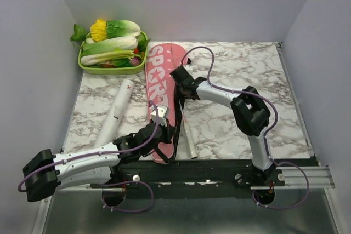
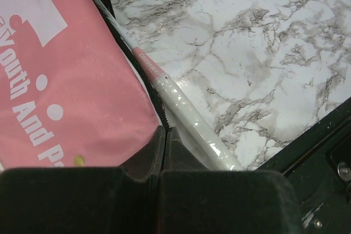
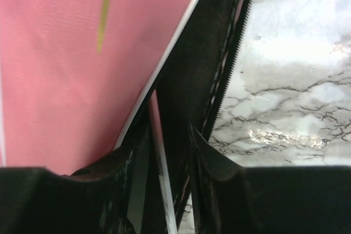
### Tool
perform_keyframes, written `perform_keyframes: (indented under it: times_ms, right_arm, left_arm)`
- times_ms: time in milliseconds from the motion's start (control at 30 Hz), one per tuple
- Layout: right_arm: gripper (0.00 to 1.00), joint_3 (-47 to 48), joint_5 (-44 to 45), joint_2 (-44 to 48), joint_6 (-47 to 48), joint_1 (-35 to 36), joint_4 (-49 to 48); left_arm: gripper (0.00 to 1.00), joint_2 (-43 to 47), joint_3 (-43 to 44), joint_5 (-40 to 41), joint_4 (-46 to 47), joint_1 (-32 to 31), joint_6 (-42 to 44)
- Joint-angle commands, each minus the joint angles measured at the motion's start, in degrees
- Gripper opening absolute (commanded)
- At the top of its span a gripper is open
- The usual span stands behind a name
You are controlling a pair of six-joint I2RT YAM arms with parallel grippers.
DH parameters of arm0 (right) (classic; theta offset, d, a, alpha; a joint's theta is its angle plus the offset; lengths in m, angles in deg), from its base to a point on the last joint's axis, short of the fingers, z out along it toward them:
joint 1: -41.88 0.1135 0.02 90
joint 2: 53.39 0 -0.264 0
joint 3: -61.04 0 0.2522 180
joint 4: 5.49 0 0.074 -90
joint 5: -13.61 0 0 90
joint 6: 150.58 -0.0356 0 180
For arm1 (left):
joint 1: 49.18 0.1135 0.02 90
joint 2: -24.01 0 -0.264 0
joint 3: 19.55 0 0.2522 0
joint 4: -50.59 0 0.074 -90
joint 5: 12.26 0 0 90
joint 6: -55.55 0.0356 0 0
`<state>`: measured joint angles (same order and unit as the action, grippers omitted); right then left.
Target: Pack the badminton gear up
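Observation:
The long pink cover (image 1: 162, 75) with white lettering lies lengthwise in the middle of the table. Its right edge is unzipped and shows black lining (image 3: 197, 64). A racket's white-wrapped handle (image 2: 189, 121) sticks out of the cover's open right edge onto the marble. My left gripper (image 1: 163, 134) is at the cover's near end, shut (image 2: 164, 131) on the cover's zipper edge. My right gripper (image 1: 180, 78) is at the cover's open right edge. Its jaws stand apart (image 3: 170, 141), with a thin pink-white racket shaft (image 3: 158, 130) and black lining between them. A long white tube (image 1: 117, 112) lies to the left of the cover.
A green tray (image 1: 112, 71) of leafy vegetables stands at the back left, touching the cover's far end. Grey walls close in the table on three sides. A black rail (image 1: 219, 169) runs along the near edge.

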<state>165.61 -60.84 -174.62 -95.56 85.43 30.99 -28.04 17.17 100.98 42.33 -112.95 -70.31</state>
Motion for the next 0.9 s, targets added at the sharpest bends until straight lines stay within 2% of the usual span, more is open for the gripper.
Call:
perform_keyframes:
  times_ms: [0, 333, 500, 667, 867]
  right_arm:
    - [0.49, -5.3, 0.3, 2.9, -1.1, -0.2, -6.0]
    - [0.58, -21.1, -3.2, 22.1, -0.9, -0.1, -3.8]
    - [0.60, -29.1, -11.5, 29.5, 0.5, 0.3, -0.9]
    - [0.61, -36.4, -15.3, 35.4, 1.5, 2.7, 2.1]
    - [0.65, -46.7, -20.9, 42.6, -1.0, 6.2, -1.4]
  left_arm:
    - [0.00, 0.5, 0.3, -2.9, 5.2, -0.3, -1.2]
    - [0.00, 5.0, -1.4, 0.7, 1.8, -0.3, 0.1]
    - [0.00, 7.0, -2.2, 1.8, 0.6, -0.2, 0.1]
    - [0.00, 7.3, -2.0, 1.9, -0.1, -0.1, 0.5]
    - [0.00, 6.9, -2.2, 1.5, 1.0, -0.2, 0.3]
